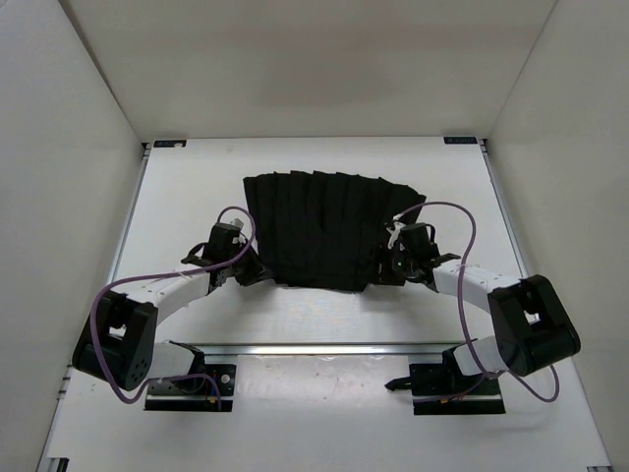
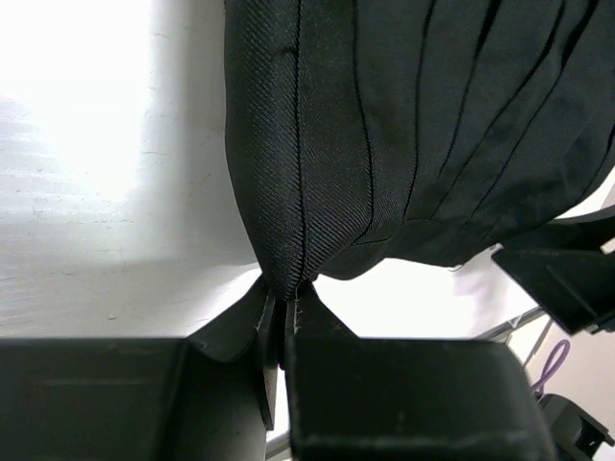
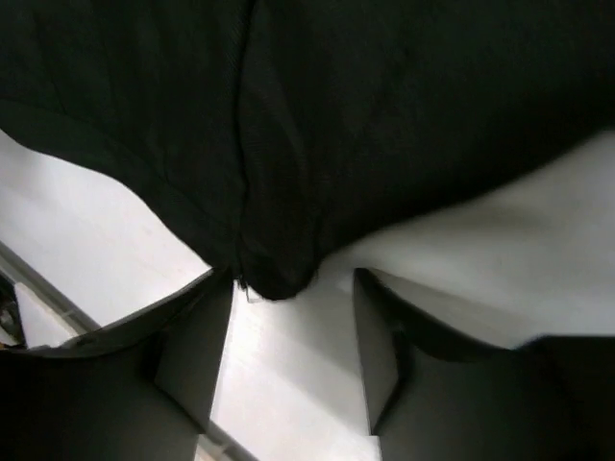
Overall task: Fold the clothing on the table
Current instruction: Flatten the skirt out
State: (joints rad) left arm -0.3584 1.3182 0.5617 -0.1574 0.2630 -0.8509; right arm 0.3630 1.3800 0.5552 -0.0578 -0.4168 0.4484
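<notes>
Left gripper (image 2: 284, 322): pinched shut on skirt (image 1: 324, 231) corner.
Right gripper (image 3: 293, 336): fingers apart at skirt's other corner.
Hidden: both corners, from above.

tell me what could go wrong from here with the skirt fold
1. The left gripper pinches only the small tip of one corner of the clothing, so a pull could slip it free.
2. The right gripper stands open with the other corner between its fingers. Lifting now would likely drag one side only and skew the pleats across the table.
</notes>
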